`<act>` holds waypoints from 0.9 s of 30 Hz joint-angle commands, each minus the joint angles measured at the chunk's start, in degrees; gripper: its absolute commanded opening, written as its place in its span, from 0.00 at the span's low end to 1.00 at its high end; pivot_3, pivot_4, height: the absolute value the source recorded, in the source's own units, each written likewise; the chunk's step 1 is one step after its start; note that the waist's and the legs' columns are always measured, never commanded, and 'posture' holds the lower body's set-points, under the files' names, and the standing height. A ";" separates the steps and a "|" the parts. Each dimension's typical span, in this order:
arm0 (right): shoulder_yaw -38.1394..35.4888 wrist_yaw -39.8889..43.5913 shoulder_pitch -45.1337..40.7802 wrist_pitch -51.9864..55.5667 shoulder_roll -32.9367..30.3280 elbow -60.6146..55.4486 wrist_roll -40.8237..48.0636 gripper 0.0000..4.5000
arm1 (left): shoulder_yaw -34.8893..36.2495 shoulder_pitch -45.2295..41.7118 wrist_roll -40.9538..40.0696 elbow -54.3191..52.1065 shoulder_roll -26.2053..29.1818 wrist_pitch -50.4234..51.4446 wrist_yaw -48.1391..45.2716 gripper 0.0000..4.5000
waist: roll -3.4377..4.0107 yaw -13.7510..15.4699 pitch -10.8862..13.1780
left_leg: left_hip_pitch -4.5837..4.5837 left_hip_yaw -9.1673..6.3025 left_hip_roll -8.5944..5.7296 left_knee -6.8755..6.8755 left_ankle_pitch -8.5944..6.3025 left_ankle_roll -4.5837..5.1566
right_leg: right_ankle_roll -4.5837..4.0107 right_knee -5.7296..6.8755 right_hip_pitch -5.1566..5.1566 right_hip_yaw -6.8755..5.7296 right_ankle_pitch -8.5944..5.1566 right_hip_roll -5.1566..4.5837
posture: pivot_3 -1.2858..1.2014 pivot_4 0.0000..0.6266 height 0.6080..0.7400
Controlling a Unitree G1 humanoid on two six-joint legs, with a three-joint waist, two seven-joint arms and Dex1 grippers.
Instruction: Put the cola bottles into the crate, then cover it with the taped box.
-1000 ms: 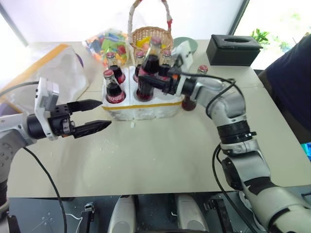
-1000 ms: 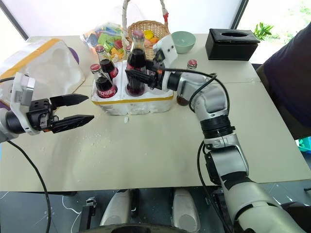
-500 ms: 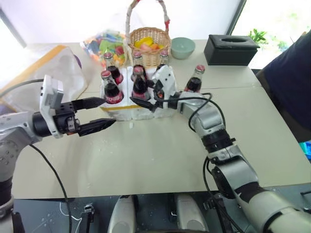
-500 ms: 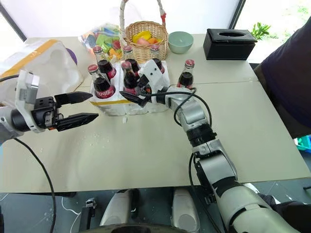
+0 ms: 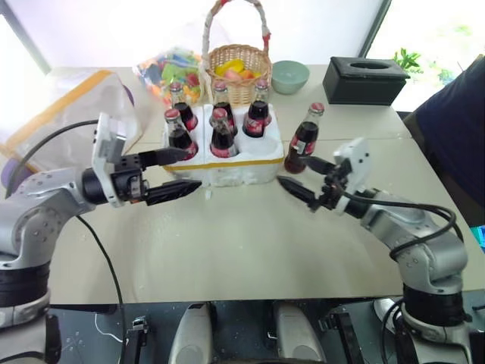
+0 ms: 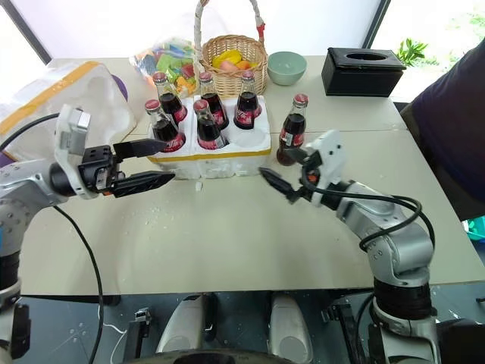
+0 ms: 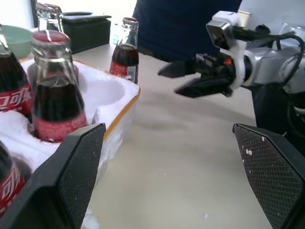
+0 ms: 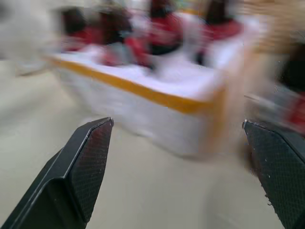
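The crate point(image 5: 235, 168), a low white tray with a yellow band, stands mid-table with several cola bottles point(image 5: 221, 135) upright in its wells. Its front right well point(image 7: 101, 91) is empty. One more cola bottle point(image 5: 305, 141) stands on the table just right of the crate. My left gripper point(image 5: 193, 171) is open at the crate's front left corner, pointing right. My right gripper point(image 5: 294, 170) is open and empty, in front of the lone bottle and pointing toward the crate. The taped box point(image 5: 67, 115) lies at the far left.
Behind the crate are a wicker basket point(image 5: 236, 67), a bag of colourful items point(image 5: 168, 67), a green bowl point(image 5: 291, 76) and a black tissue box point(image 5: 368, 79). A person in dark blue point(image 5: 453, 129) stands at the table's right edge.
My right gripper set its bottle into the crate's front middle well, opened, and drew back to the right and toward me. My left gripper edged right toward the crate.
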 commanded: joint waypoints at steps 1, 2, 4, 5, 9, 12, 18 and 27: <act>-0.92 -2.65 -3.03 -4.82 0.43 4.49 -2.69 0.99 | -0.68 -2.18 0.51 0.43 -0.18 -1.47 -1.03 1.00 | 0.00 -0.13 0.00 | -0.02 0.00 0.00 -0.01 0.00 0.00 | 0.00 0.00 -0.02 0.00 0.00 0.00 | 0.52 0.24 1.00; -0.59 -2.61 -3.97 -5.78 0.72 6.29 -2.93 0.99 | -0.89 -2.54 0.61 0.62 -0.30 -1.54 -1.21 1.00 | 0.00 -0.13 0.00 | -0.02 0.00 0.00 -0.03 0.00 0.00 | 0.01 0.00 -0.02 0.00 0.00 0.01 | 0.52 0.24 1.00; 0.51 -2.41 -5.77 -7.81 1.24 9.61 -3.74 0.99 | -1.21 -3.15 0.93 1.19 -0.43 -1.66 -1.54 1.00 | 0.00 -0.17 0.00 | -0.04 -0.01 0.01 -0.07 0.00 0.01 | 0.06 0.01 -0.05 0.00 0.02 0.04 | 0.52 0.24 1.00; 1.24 -2.29 -6.83 -8.95 1.55 11.61 -4.37 0.99 | -1.33 -3.33 1.10 1.41 -0.44 -1.76 -1.69 1.00 | 0.00 -0.24 0.00 | -0.04 -0.02 0.02 -0.07 0.01 0.01 | 0.16 0.01 -0.05 0.00 0.07 0.05 | 0.52 0.24 1.00; 3.29 -1.11 -11.05 -12.35 3.03 19.02 -5.56 0.99 | -1.17 -3.28 1.23 1.39 -0.30 -1.92 -1.83 1.00 | 0.00 -0.29 0.00 | -0.06 -0.02 0.02 -0.09 0.01 0.02 | 0.23 0.01 -0.07 0.00 0.11 0.06 | 0.52 0.24 1.00; 4.49 -0.94 -15.10 -15.94 4.29 26.97 -7.29 0.99 | -0.48 -2.55 1.18 0.86 0.04 -1.88 -1.56 1.00 | 0.01 -0.32 0.00 | -0.09 -0.02 0.02 -0.06 0.01 0.01 | 0.22 0.00 -0.07 0.01 0.11 0.06 | 0.52 0.24 1.00; 4.21 -1.62 -21.26 -23.44 5.47 41.78 -10.35 0.94 | 0.95 -1.24 0.38 -0.50 0.89 -1.41 -0.88 1.00 | 0.01 -0.28 0.01 | -0.11 -0.02 0.02 -0.06 0.01 0.01 | 0.24 0.00 -0.07 0.01 0.12 0.06 | 0.52 0.24 1.00; -0.51 4.58 -20.30 -20.38 2.17 25.77 -0.56 0.62 | 2.91 0.70 -0.66 -2.36 1.81 -0.79 0.38 1.00 | 0.15 -0.02 0.10 | -0.18 -0.03 0.02 -0.08 0.01 0.01 | 0.27 0.00 -0.13 0.01 0.12 0.05 | 0.52 0.24 1.00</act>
